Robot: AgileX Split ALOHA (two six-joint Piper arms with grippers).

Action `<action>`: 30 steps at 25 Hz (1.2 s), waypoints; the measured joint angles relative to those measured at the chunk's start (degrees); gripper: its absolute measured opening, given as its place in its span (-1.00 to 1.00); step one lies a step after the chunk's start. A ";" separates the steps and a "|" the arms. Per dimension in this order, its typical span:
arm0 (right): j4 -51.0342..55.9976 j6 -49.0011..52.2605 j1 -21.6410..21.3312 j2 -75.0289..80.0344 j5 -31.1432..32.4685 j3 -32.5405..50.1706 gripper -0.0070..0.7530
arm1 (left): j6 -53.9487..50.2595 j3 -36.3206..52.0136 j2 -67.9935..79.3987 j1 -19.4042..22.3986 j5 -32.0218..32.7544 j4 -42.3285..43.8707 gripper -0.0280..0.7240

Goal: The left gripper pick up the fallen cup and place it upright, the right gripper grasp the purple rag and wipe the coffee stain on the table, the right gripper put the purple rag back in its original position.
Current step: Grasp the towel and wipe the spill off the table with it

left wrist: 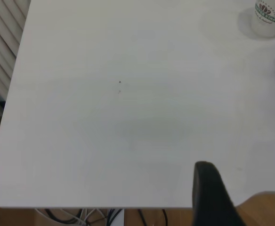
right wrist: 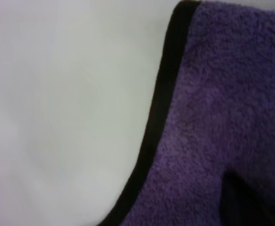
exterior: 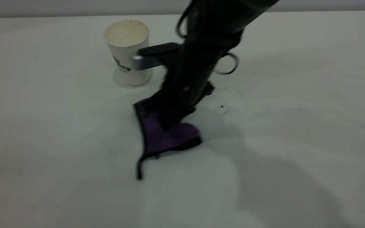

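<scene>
The counter (exterior: 296,95) lies wide and bare around the group, its near corner edge showing in the left wrist view. The right gripper (exterior: 169,122) comes steeply down from above onto the purple rag (exterior: 169,136), pressing it flat mid-counter; jaws buried in cloth (cannot tell how they stand). The black strap (exterior: 139,169) trails loose. The cup (exterior: 128,52) stands upright just behind, its green print reading "STAR". The left gripper (left wrist: 213,193) hangs near the counter's edge, jaws mostly open.
</scene>
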 joint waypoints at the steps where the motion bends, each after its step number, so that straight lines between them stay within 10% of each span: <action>1: 0.91 0.00 0.57 0.13 -1.53 0.00 -0.85 | 0.00 0.00 0.00 0.00 0.00 0.00 0.24; 9: 3.39 0.00 -3.70 0.64 -7.21 0.00 -0.85 | 0.00 0.00 0.00 0.00 0.00 0.00 0.24; 24: -0.12 0.00 -34.14 0.73 3.40 -1.11 -0.79 | 0.02 0.00 0.00 0.00 0.00 0.00 0.24; 30: -6.95 0.00 -43.40 -0.19 15.48 -3.62 -0.01 | 0.02 0.00 0.00 0.00 0.00 0.00 0.24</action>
